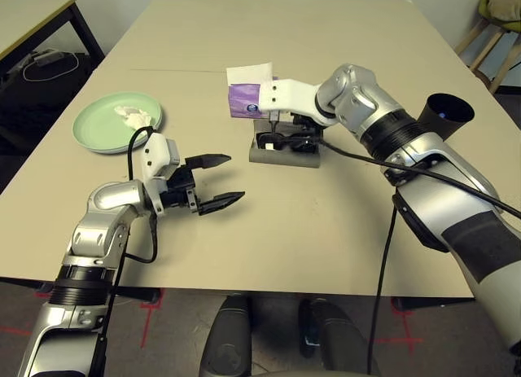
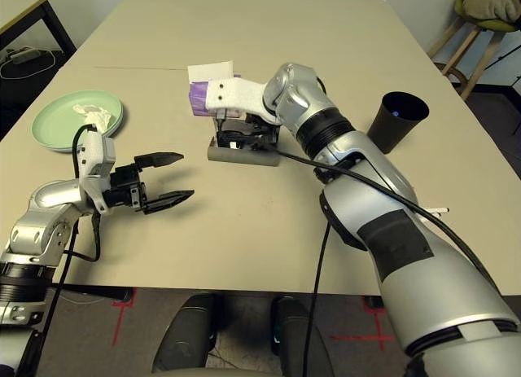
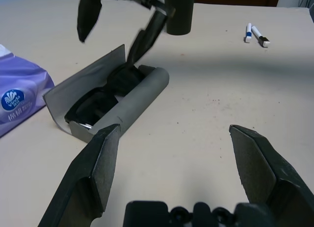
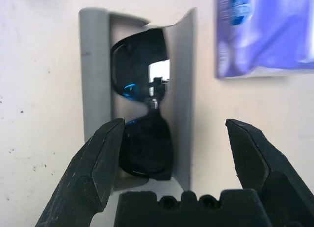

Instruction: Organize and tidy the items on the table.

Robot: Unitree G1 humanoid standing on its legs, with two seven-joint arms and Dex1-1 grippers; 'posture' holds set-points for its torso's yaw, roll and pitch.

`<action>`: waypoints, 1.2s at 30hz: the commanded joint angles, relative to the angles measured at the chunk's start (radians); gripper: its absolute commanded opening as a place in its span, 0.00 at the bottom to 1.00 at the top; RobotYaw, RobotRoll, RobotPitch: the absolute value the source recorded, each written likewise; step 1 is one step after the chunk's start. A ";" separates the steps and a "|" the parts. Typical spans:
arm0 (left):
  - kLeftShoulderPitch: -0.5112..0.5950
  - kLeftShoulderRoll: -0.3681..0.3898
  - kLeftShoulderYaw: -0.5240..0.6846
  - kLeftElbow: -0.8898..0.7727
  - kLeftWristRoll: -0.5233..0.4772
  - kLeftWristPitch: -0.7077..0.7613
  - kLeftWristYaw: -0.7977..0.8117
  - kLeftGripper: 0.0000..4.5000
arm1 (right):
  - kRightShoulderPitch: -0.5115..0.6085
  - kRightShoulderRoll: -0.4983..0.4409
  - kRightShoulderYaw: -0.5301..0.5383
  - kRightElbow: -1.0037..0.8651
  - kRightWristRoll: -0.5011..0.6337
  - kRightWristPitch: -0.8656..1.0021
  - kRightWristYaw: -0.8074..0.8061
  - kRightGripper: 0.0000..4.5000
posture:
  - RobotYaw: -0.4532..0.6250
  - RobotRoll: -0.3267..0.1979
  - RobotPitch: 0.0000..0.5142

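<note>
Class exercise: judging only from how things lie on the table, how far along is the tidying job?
Done: the black sunglasses lie inside the grey case, and the crumpled tissue sits on the green plate. In hand: the open right gripper hangs above the case, whose lid stands open. Left: closing it, and two markers lie loose beyond the black cup.

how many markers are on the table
2, as far as the pictures show: the markers lie side by side on the table, off to the robot's right past the black cup. Others could be hidden behind the arms.
</note>
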 commanded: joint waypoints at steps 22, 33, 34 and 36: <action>-0.033 -0.069 0.030 0.109 0.001 0.000 0.063 1.00 | 0.764 -0.045 -0.560 -0.672 0.549 0.114 -0.348 0.99 | 0.61 0.62 0.21; -0.076 -0.100 0.036 0.248 0.058 -0.147 0.092 1.00 | 0.973 -0.069 -0.555 -0.716 0.619 -0.172 -0.318 0.99 | 0.61 0.62 0.20; -0.081 -0.096 0.030 0.260 0.065 -0.163 0.075 1.00 | 0.988 -0.072 -0.561 -0.719 0.632 -0.196 -0.310 0.99 | 0.61 0.62 0.21; -0.090 -0.088 0.020 0.285 0.074 -0.187 0.041 1.00 | 1.011 -0.077 -0.574 -0.728 0.657 -0.227 -0.305 0.99 | 0.60 0.62 0.21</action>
